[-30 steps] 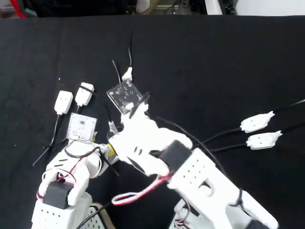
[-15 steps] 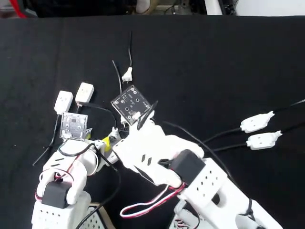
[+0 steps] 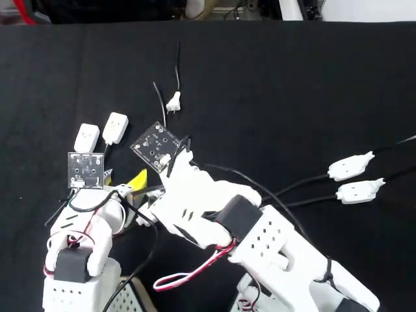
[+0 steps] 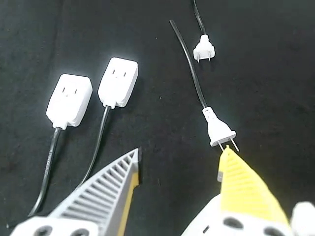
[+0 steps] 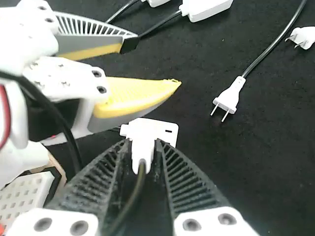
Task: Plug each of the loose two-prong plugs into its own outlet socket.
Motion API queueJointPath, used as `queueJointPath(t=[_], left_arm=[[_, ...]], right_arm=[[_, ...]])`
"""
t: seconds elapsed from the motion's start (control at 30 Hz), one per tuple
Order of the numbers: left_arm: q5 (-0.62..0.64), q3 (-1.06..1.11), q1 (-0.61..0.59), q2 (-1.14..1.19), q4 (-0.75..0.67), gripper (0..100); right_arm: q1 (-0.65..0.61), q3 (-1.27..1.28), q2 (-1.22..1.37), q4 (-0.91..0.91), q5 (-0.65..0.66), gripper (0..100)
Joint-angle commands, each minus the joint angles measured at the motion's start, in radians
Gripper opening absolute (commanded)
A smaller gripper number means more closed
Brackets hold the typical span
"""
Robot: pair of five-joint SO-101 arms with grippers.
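Two white outlet sockets lie side by side on the black table, also in the high view. Two loose two-prong plugs lie beside them. The nearer plug sits just beyond my left gripper's yellow finger. My left gripper is open and holds nothing. My right gripper is shut on a small white connector block on a black cord, close under the left gripper's yellow finger. Whether that block is a plug or a socket I cannot tell.
At the right of the table lie two more white connector pairs, with black cords running off both ways. Both arms crowd the near left, the right arm slanting across. The plug cords trail toward the far edge.
The right wrist has drawn back slightly. The left wrist has swung left, and its yellow finger now shows beside the right gripper.
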Motion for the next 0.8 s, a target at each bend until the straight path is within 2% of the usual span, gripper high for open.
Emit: queueJointPath(t=[0.0, 0.1, 0.27, 0.47, 0.57, 0.77], left_arm=[[-0.005, -0.008, -0.025, -0.003, -0.014, 26], [-0.068, -0.030, -0.107, -0.003, -0.002, 26], [-0.086, -0.062, -0.352, -0.003, 0.086, 26], [-0.199, 0.021, -0.591, -0.003, 0.109, 26], [-0.249, 0.054, -0.644, -0.003, 0.109, 26], [-0.273, 0.076, -0.645, -0.003, 0.103, 26]], right_arm=[[0.034, -0.064, 0.022, -0.014, 0.008, 1.1], [0.069, -0.091, 0.070, -0.009, 0.025, 1.1], [0.095, -0.131, 0.237, -0.017, 0.017, 1.1], [0.095, -0.150, 0.498, -0.112, -0.091, 1.1], [0.094, -0.173, 0.593, -0.137, -0.107, 1.1], [0.110, -0.239, 0.708, -0.123, -0.120, 1.1]])
